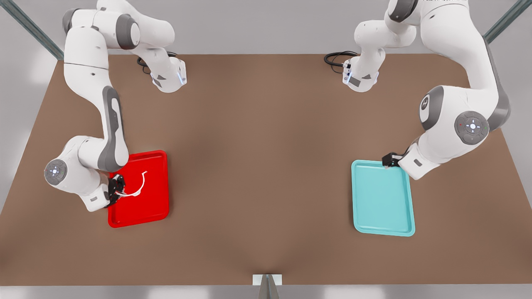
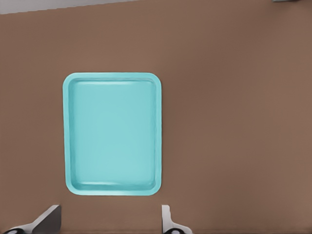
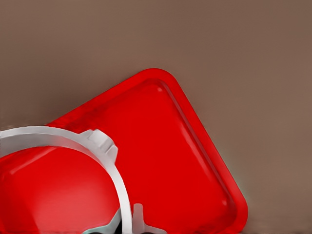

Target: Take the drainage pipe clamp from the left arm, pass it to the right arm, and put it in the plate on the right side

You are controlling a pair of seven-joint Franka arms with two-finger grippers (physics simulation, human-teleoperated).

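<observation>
The drainage pipe clamp (image 1: pixel 140 187), a thin white half-ring, hangs over the red plate (image 1: pixel 153 203) at the front view's left. My right gripper (image 1: pixel 115 192) is shut on one end of it, over the plate's edge nearest that arm. In the right wrist view the clamp (image 3: pixel 100 144) curves up from between the fingertips (image 3: pixel 139 217), with the plate (image 3: pixel 185 161) beneath. My left gripper (image 1: pixel 388 160) waits at the front view's right, by a corner of the teal tray. Its fingers (image 2: pixel 48 219) stand wide open with nothing between them.
A teal tray (image 1: pixel 382 199) lies on the brown table (image 1: pixel 266 166) at the front view's right, seen whole as the teal tray (image 2: pixel 112 134) in the left wrist view. Black cables (image 1: pixel 336 58) lie at the table's back edge. A grey post (image 1: pixel 267 286) stands at the front edge.
</observation>
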